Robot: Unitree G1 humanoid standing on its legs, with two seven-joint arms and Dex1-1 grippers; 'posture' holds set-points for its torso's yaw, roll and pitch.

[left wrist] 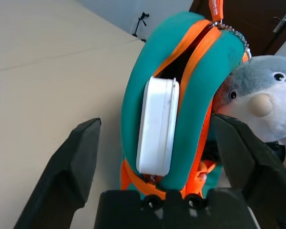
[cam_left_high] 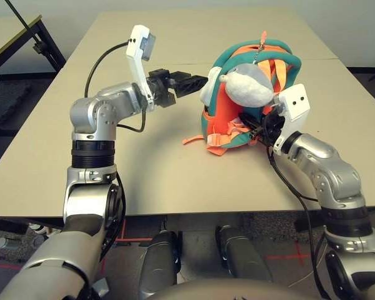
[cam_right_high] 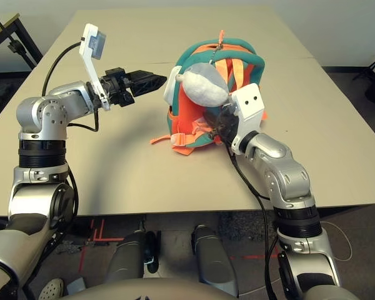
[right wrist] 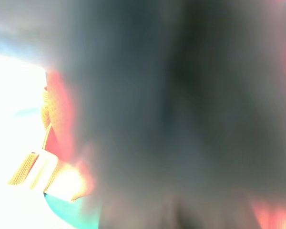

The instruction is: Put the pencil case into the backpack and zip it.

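The backpack (cam_left_high: 281, 62), orange with teal trim, stands on the table (cam_left_high: 175, 175) with a grey-white plush toy (cam_left_high: 250, 84) on its front. Its zipper gapes along the left side, and the white pencil case (left wrist: 157, 126) sticks halfway out of that opening, also seen as the pencil case (cam_left_high: 207, 90). My left gripper (cam_left_high: 199, 83) is open just left of the case, one finger on each side of it and not touching it. My right gripper (cam_left_high: 257, 124) is pressed into the backpack's lower front under the toy, among the pale orange straps (cam_left_high: 222, 140), which partly hide it.
Bare tabletop stretches left of and in front of the backpack. A seam (cam_left_high: 337, 59) joins this table to another straight behind. A dark-framed table (cam_left_high: 12, 37) stands at the far left. The near table edge (cam_left_high: 175, 215) lies close to my body.
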